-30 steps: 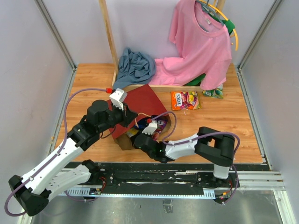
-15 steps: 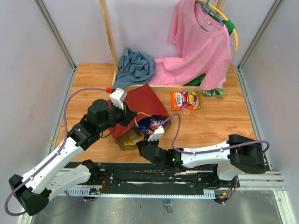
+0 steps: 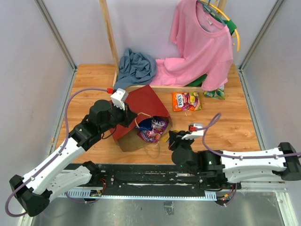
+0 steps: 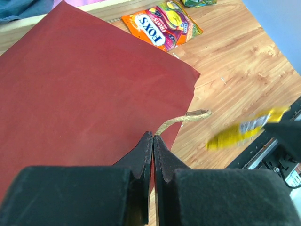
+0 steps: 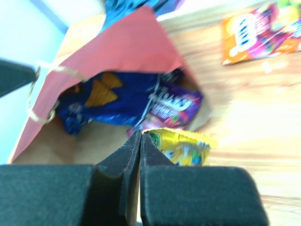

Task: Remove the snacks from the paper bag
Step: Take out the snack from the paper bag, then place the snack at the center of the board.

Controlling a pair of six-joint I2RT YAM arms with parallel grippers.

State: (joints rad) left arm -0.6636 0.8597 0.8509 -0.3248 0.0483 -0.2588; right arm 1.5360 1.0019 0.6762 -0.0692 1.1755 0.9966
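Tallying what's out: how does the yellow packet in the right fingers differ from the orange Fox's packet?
The yellow packet is pinched in the shut right fingers, just off the mouth of the paper bag; the orange packet lies flat and untouched on the table, farther back. Yellow wrapper against orange. Both are glossy and outside the bag.

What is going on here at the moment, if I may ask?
The left gripper pinches the handle of the paper bag, which lies on its side. The right gripper holds a yellow packet just outside the bag's mouth. A blue chip bag and a purple packet lie inside; an orange packet lies on the table.
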